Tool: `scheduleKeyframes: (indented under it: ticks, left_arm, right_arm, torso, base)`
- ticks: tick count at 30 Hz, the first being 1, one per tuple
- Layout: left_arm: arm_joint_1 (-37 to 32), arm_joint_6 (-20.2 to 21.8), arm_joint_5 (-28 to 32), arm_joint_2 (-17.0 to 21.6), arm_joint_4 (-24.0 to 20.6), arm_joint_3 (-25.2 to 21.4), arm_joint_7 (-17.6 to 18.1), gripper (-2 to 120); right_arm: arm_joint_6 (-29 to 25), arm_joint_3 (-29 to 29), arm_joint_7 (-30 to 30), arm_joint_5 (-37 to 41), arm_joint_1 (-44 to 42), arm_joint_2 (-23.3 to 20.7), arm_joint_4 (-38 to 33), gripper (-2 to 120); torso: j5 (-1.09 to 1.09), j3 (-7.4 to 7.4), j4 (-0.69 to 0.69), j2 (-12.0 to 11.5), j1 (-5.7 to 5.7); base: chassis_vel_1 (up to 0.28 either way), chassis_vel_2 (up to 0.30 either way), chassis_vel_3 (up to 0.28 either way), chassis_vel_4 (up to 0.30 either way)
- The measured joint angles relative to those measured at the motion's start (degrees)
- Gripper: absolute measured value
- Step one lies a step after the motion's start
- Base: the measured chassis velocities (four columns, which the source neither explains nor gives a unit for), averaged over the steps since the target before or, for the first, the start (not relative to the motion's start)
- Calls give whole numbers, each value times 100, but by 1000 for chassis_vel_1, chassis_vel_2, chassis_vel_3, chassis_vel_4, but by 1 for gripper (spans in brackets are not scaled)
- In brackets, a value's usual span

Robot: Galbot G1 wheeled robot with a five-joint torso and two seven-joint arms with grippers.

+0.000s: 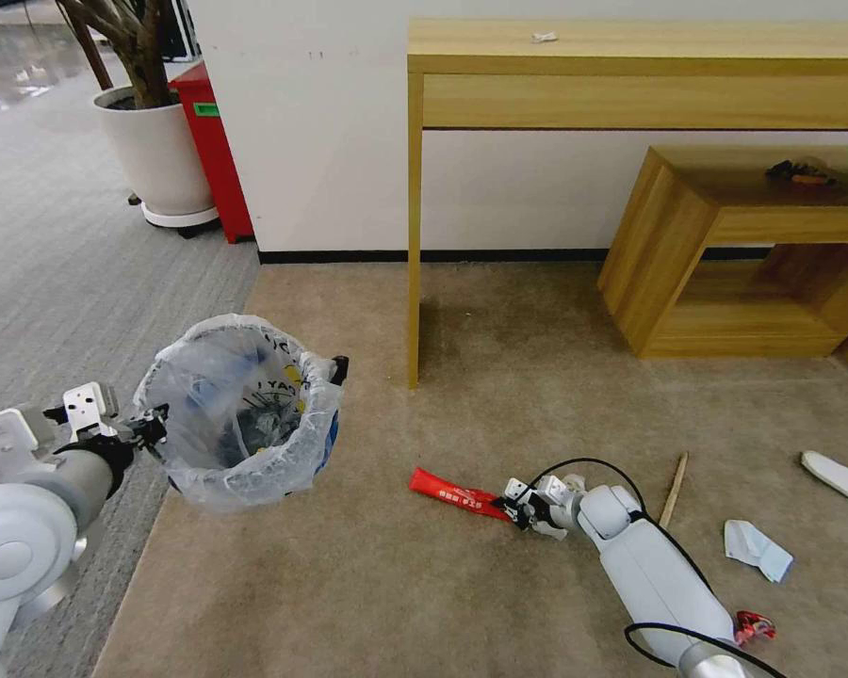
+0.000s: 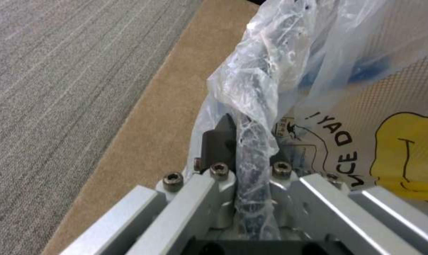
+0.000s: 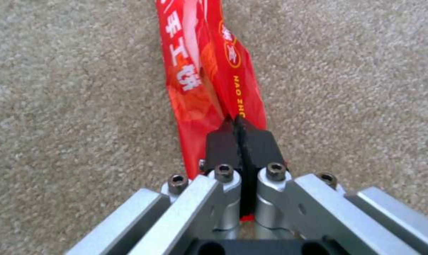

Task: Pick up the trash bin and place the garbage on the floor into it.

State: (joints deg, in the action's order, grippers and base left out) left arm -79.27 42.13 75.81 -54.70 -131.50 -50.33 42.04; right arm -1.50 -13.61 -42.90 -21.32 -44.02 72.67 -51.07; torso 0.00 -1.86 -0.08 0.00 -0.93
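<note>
While our left gripper clamps the trash bin rim | our right gripper pinches the red wrapper on the floor.

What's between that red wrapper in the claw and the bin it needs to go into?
Nothing visible: bare carpet separates the red wrapper, pinched by the right claw, from the trash bin, held at its rim by the left claw.

You face a white wall with a black skirting, and against it a tall wooden table and a low wooden bench at upper right. At upper left a potted tree and a red box stand on grey ribbed carpet; tan carpet fills the rest.
</note>
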Motion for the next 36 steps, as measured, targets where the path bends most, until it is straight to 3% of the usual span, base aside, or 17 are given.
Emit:
scheduleKeyframes:
  ticks: [13, 26, 36]
  left_arm:
    - [-10, 0, -54, -15, -14, 73, 6, 0]
    - [3, 0, -137, -41, 79, 197, 5, 0]
    - [-10, 0, -144, -46, 58, 226, 4, 0]
  right_arm:
    - [29, -30, 396, 495, -169, -145, -483, 0]
    - [-70, 25, 1169, 1934, -688, -840, -1809, 0]
    - [-81, -87, 1312, 2233, -811, -1078, -2242, 0]
  torso:
    - [0, 0, 1, 0, 0]
    - [0, 0, 0, 0, 0]
    - [1, 0, 0, 0, 0]
  base:
    - [0, 0, 0, 0]
    - [0, 0, 0, 0]
    - [0, 0, 0, 0]
